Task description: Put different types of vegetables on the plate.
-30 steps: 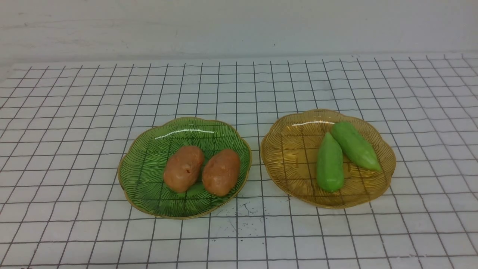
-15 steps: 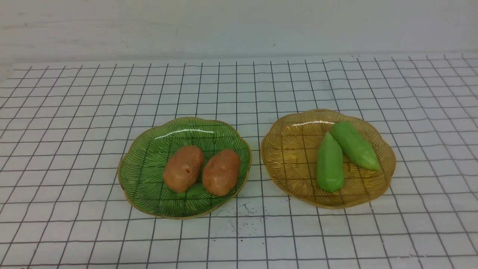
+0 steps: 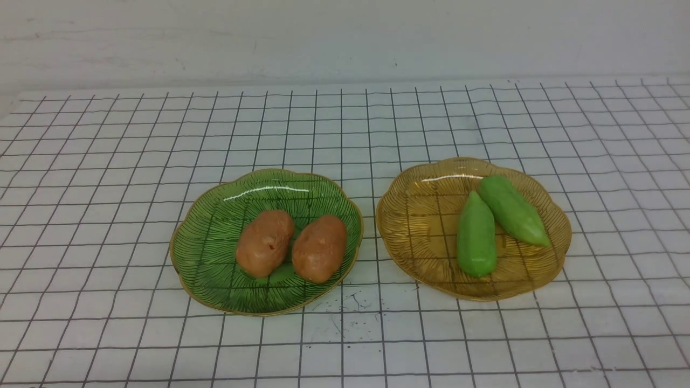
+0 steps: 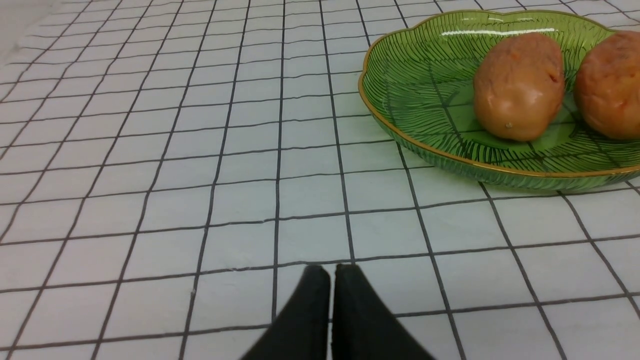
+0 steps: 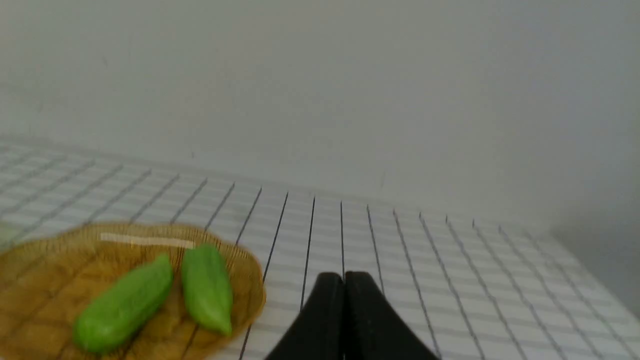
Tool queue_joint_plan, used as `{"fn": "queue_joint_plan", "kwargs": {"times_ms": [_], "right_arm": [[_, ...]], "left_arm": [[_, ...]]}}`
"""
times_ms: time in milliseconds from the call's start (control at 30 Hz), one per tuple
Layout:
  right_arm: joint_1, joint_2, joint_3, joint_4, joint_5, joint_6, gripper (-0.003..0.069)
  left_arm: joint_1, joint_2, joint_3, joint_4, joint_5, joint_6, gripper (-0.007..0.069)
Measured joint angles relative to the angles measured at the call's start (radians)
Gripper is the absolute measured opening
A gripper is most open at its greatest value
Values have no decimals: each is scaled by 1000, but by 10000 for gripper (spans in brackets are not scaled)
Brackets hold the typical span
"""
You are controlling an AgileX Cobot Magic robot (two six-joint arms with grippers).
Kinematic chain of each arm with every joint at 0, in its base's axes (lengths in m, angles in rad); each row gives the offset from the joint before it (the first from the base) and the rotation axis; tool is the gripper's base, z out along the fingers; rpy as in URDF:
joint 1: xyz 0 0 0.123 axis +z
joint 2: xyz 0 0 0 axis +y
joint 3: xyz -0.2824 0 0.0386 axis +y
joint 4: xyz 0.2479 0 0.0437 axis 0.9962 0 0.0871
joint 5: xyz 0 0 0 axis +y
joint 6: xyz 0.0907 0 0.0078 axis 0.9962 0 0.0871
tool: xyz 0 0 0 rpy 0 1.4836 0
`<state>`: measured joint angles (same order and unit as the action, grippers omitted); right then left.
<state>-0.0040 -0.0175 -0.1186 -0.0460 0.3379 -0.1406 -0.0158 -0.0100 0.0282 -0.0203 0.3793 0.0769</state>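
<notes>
On the amber plate [image 3: 431, 269], we'd grip each firm-looking cucumber [image 3: 476, 237] across its middle; both our claws [image 4: 332, 272] [image 5: 344, 280] are closed on nothing.

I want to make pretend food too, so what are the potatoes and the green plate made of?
The potatoes look like painted plastic or foam, smooth and slightly shiny, with tiny dents. The green plate looks like glossy glass or clear plastic: the table's lines show through it.
</notes>
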Motion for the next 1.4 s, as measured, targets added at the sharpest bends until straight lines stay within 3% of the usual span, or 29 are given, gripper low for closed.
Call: {"fn": "queue_joint_plan", "kwargs": {"times_ms": [133,367,1400], "right_arm": [[0,1,125,-1,12,68,-14],[-4,1,142,-17,37,152,-14],[-8,1,142,-20,38,156,-14]], "left_arm": [[0,0,0,0,1,0,-7],[0,0,0,0,2,0,-7],[0,0,0,0,2,0,-7]]}}
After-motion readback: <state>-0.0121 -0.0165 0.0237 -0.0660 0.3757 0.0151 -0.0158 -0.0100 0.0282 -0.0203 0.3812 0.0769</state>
